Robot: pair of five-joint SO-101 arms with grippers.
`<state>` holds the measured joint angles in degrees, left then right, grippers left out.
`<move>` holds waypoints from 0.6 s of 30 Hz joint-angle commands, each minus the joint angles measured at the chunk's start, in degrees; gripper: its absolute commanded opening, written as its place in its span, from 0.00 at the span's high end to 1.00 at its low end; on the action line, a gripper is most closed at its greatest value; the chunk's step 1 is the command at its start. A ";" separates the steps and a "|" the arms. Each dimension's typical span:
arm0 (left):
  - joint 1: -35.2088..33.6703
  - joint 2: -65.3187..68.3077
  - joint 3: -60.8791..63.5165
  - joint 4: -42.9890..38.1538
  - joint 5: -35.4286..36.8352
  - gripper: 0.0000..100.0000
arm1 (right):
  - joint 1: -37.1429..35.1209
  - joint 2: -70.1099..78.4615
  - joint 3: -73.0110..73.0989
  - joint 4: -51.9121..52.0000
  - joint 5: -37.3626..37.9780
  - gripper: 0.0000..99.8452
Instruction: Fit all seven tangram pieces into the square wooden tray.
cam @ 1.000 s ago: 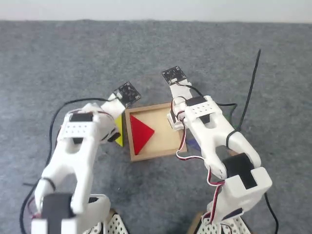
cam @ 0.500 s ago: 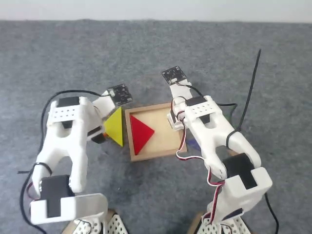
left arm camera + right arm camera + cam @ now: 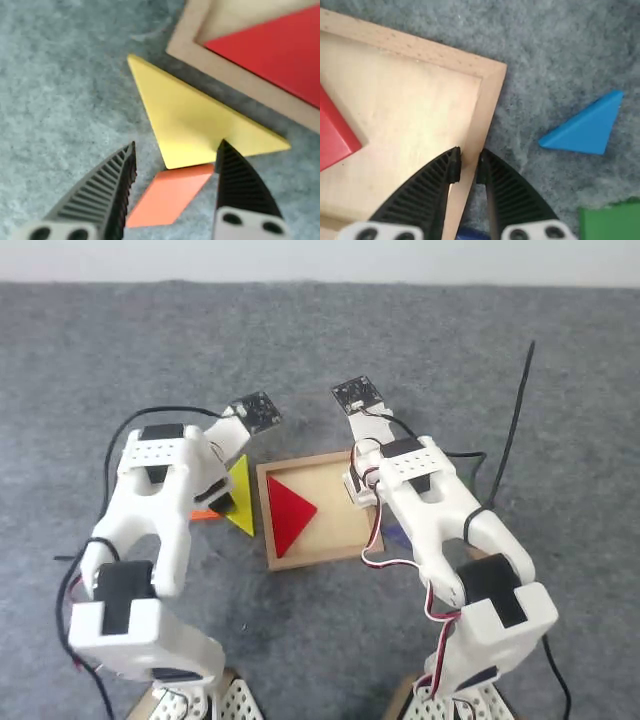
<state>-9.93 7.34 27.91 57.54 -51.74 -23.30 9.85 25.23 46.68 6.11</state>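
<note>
At the lower left of the high view stood the left arm [image 3: 150,530], and at the lower right the right arm [image 3: 440,520]. The left end effector [image 3: 177,150] was spread, one finger on either side of the spot where a corner of the yellow triangle [image 3: 200,125] touched the orange parallelogram [image 3: 167,197]. Both pieces lay on the grey counter [image 3: 120,360], left of centre, the yellow triangle just beside the left wall of the square wooden tray [image 3: 300,462]. The tray sat mid-frame with the red triangle [image 3: 288,512] inside, against its left wall. The right end effector [image 3: 468,155] was shut at the tray's right wall. Outside that wall lay a blue triangle [image 3: 587,130] and a green piece [image 3: 612,220].
</note>
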 commanded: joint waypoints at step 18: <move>4.66 -19.34 1.36 19.96 65.23 0.70 | 0.31 -0.84 -2.64 0.13 -0.35 0.99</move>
<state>-8.18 -8.31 32.04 72.40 -10.86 -23.30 9.85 25.23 46.68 6.11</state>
